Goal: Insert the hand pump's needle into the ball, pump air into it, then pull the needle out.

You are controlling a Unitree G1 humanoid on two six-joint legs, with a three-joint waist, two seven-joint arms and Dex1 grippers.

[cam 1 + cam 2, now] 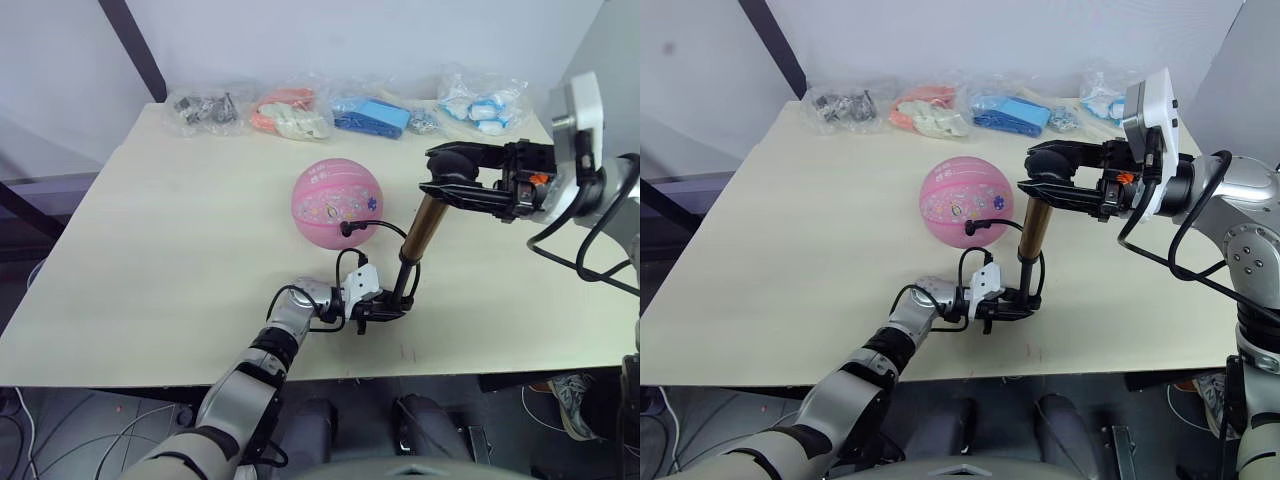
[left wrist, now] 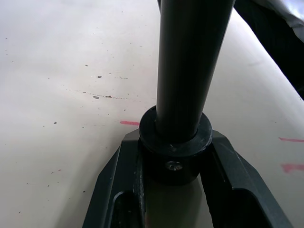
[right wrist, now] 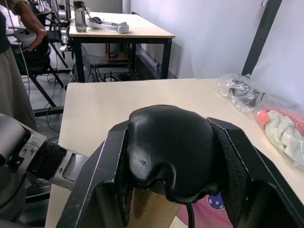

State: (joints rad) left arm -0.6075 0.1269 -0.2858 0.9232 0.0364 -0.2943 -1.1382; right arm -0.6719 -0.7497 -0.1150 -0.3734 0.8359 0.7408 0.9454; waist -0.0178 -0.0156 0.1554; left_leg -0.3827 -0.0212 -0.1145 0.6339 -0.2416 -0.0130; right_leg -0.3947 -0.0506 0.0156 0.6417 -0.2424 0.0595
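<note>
Bronze-gold and upright, the hand pump stands on the table just off the ball, at about four o'clock from it. Our left gripper is closed around the pump's black base cap, and our right gripper is clamped over the black T-handle at the top. The thin hose arcs from the pump to the ball's near side, where the needle seems already seated, though we cannot see the pin itself. We judge the pumping step is in hand; next the right arm should drive the handle straight down while the left keeps the base steady. Our left wrist view shows the jaws pressed flat against the base cap; the right wrist view shows a person standing close by, beside the table.
</note>
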